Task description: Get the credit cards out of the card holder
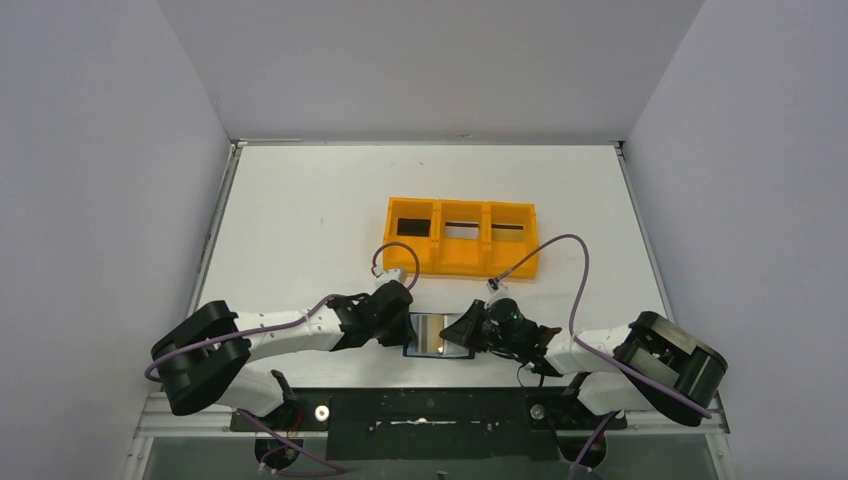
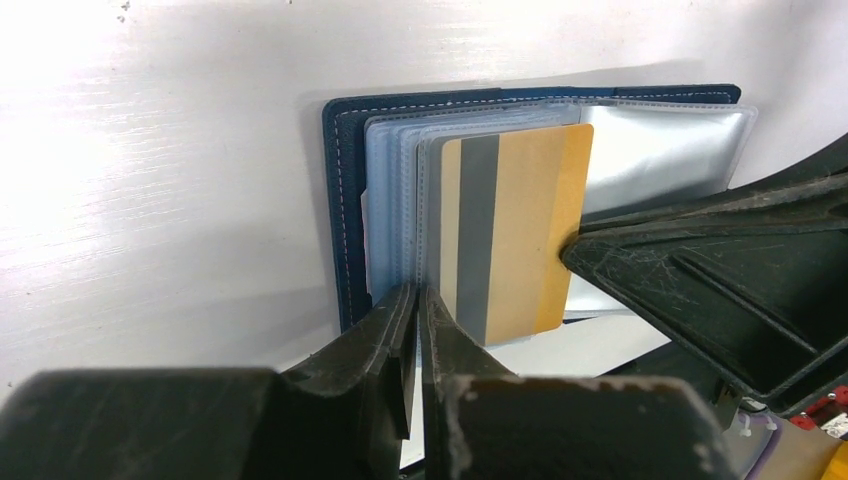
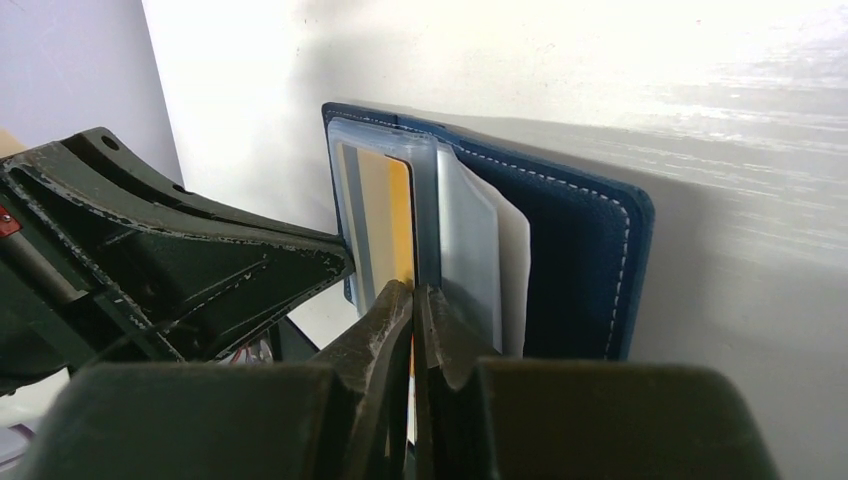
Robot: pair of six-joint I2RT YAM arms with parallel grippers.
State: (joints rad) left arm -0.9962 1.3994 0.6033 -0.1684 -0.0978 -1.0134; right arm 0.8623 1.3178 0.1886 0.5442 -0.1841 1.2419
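The navy card holder lies open at the table's near edge between both grippers. Its blue cover holds clear plastic sleeves. A gold credit card with a grey stripe sticks partway out of a sleeve. My left gripper is shut on the near edge of the sleeves, just beside the card. From the opposite side my right gripper is shut on the card's edge, with orange showing between its jaws. A white card or sheet lies over the right cover half.
An orange three-compartment tray stands behind the card holder at mid-table, dark items in its slots. Both grippers face each other closely across the holder. The table's front edge and the arm bases lie just below.
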